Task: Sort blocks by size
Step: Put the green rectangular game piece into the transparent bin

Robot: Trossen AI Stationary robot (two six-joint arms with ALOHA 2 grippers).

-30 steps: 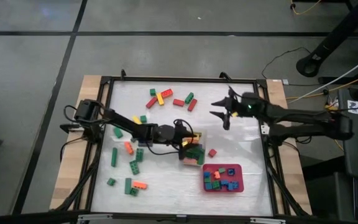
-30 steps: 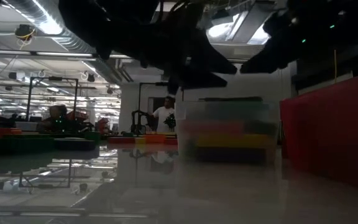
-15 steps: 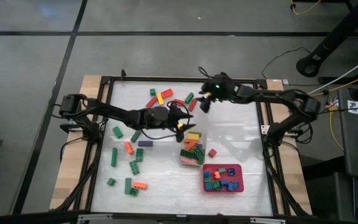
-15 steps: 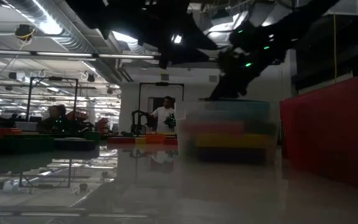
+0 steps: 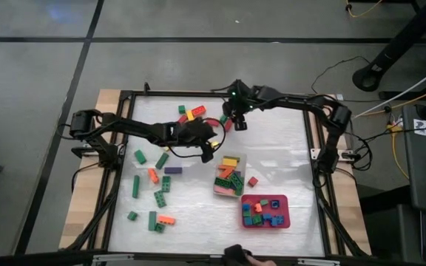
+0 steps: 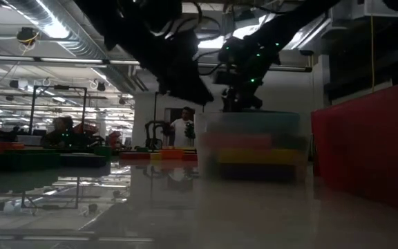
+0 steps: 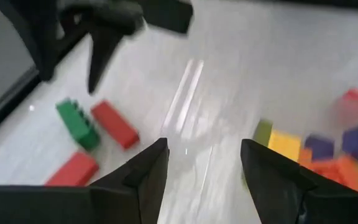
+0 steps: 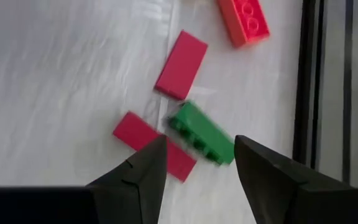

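1. The right gripper hangs over the far middle of the table, at about 12 o'clock, its jaws released and empty, straddling a green bar that lies tilted between two red bars.
2. The left gripper sits near the table's centre, jaws also spread with nothing between them, just at 10 o'clock of the clear tub.
3. The blocks are split: a loose scatter at 8 o'clock, a far cluster at 12 o'clock, longer bars in the clear tub, short squares in the red tray at 5 o'clock.
4. The step in hand looks like picking the green bar.
5. To do it well, turn the wrist so the jaws close across the bar's narrow width, come straight down, and keep clear of the nearer red bar, which lies just beside it.
6. As a long piece, it likely belongs in the clear tub.
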